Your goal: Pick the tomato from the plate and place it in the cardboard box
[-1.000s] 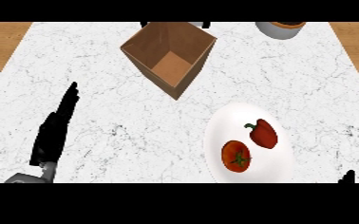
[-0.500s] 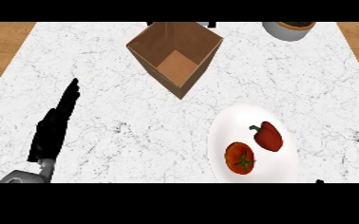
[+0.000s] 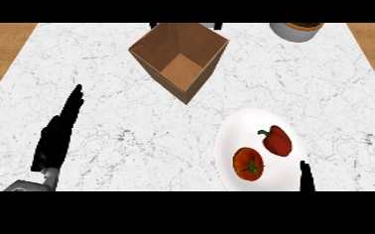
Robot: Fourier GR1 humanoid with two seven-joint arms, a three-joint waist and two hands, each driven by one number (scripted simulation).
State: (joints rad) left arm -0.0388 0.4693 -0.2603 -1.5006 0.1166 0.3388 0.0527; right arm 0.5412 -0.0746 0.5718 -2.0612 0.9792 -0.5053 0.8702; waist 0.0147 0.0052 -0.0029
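Head view: white marble counter (image 3: 147, 139), open between the brown cardboard box (image 3: 179, 69) near its far edge and the round white plate (image 3: 242, 129) at lower right. Black left hand (image 3: 57, 136) rests at left, fingers straight, holding nothing. Red tomato (image 3: 249, 163) sits on the plate beside a red bell pepper (image 3: 277, 140). Right hand (image 3: 307, 176): a cut-off sliver at the plate's rim, so I cannot tell its grip.

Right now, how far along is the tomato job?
Nothing done: the tomato sits on the plate beside the red pepper, and the cardboard box is empty. In hand: nothing; the left hand rests open, the right hand barely shows beside the plate. Remaining: grasp, carry, drop in.
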